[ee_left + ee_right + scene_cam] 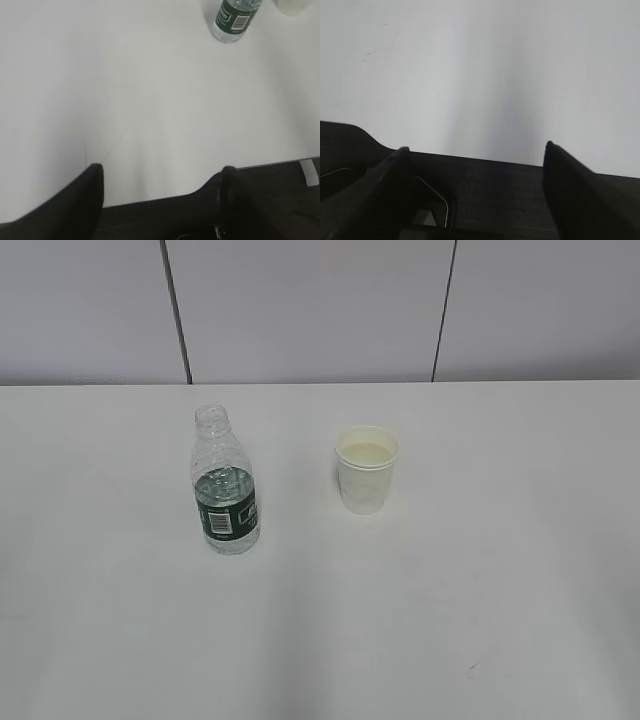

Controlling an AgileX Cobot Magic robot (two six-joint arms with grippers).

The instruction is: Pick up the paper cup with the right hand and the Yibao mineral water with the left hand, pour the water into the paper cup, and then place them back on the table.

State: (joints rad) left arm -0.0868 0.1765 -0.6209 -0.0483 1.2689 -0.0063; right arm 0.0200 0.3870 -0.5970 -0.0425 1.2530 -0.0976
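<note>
The Yibao mineral water [225, 485] and the paper cup [366, 469] stand upright near the worktop [480, 590] middle, apart; both grippers' jaws are wide and empty at the near edge.

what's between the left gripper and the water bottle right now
Nothing visible. In the left wrist view only bare white table lies between the open left gripper and the bottle. The cup stands apart, to the bottle's side.

bottle [226, 485]: clear ribbed plastic, shiny, glossy dark green label. cup [366, 469] right of it: matt white paper, rolled rim, cream inside. table [450, 620]: smooth matt white, few tiny scuffs lower right. gripper fingers [575, 195]: plain matt black.
</note>
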